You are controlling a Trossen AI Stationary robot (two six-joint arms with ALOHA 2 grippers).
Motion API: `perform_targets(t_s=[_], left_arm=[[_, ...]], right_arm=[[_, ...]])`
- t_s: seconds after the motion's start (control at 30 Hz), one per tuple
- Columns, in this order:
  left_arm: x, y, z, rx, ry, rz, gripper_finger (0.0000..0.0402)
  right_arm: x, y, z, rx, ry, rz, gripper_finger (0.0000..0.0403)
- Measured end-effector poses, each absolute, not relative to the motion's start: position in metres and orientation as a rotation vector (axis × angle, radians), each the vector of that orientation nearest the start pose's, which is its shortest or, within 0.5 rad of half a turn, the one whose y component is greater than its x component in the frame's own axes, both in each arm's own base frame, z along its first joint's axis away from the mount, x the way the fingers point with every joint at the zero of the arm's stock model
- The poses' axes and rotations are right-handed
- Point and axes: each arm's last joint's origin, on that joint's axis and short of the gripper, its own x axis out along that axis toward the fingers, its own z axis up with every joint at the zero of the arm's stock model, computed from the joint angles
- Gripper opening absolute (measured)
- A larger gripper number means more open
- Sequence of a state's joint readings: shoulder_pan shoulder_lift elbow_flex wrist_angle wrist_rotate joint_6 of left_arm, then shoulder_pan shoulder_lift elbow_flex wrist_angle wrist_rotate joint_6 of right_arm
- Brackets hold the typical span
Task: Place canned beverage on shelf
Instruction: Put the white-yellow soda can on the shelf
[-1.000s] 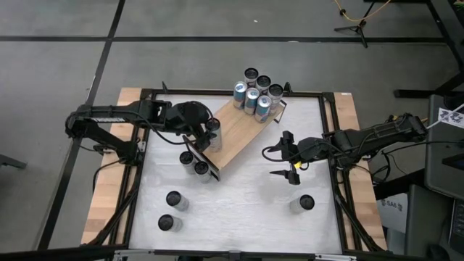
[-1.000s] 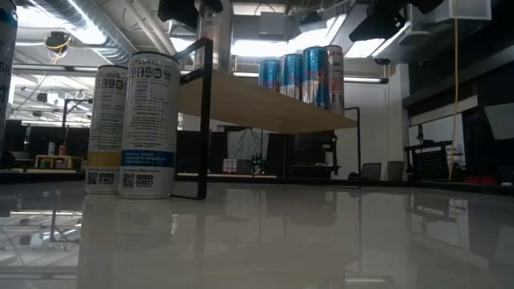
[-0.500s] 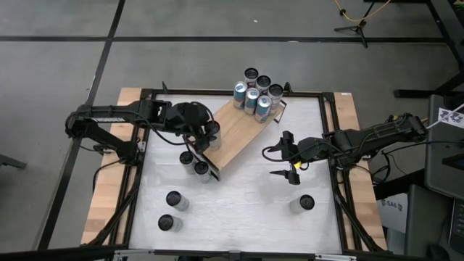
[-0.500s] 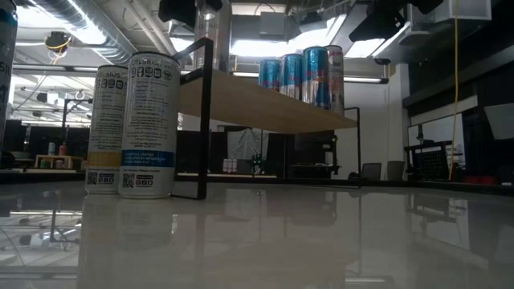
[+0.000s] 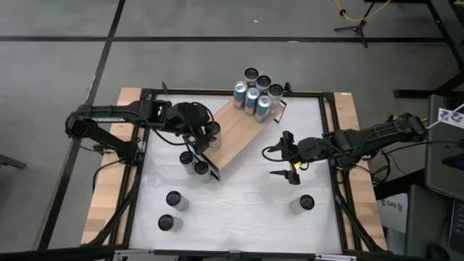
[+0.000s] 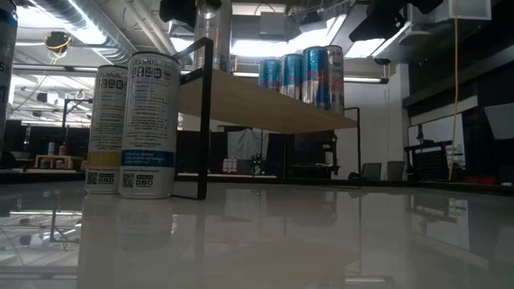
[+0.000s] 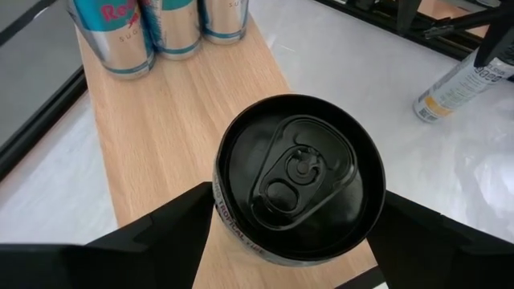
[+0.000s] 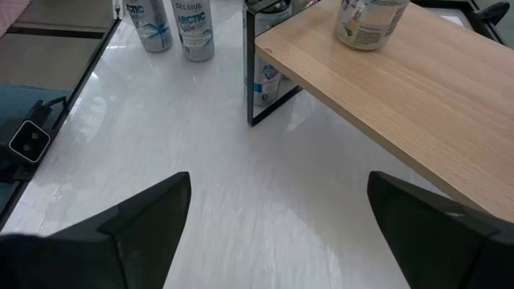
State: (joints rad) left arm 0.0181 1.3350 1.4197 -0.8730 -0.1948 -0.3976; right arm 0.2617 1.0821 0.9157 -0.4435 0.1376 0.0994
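Observation:
The shelf (image 5: pixel 235 134) is a light-brown board on black frame ends, lying slantwise on the white table. Several blue-and-silver cans (image 5: pixel 254 98) stand on its far end. My left gripper (image 5: pixel 205 135) is over the shelf's near end, part open around a black-topped can (image 7: pixel 299 172). That can also shows in the low view (image 6: pixel 214 32) and the right wrist view (image 8: pixel 368 22). My right gripper (image 5: pixel 280 154) is open and empty, over the table to the right of the shelf. My left gripper has the black-topped can between its two open fingers (image 7: pixel 189 221), on opposite sides of the wall just under the top rim (image 7: pixel 229 245). The fingers come from above, slanting from the table's left. The can is upright, its bottom (image 8: pixel 363 44) on the shelf board.
Two cans (image 5: pixel 194 165) stand on the table beside the shelf's near frame end, shown large in the low view (image 6: pixel 148 124). Two more (image 5: pixel 170 210) stand near the front left and one (image 5: pixel 305 203) at the front right. Bare tabletop lies between them.

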Motion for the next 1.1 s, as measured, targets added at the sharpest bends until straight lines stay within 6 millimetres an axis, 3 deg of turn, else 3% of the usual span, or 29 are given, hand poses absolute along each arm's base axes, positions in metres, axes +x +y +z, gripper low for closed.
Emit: perform_targets(t_s=[0.73,1.1], left_arm=[[0.265,0.010,0.389,-0.310,0.581,0.324,0.0296],[0.265,0.010,0.389,-0.151,0.605,0.274,0.0296]], right_arm=[[0.220,0.055,0.300,-0.025,0.603,0.090,0.0374],[0.220,0.055,0.300,-0.025,0.603,0.090,0.0374]])
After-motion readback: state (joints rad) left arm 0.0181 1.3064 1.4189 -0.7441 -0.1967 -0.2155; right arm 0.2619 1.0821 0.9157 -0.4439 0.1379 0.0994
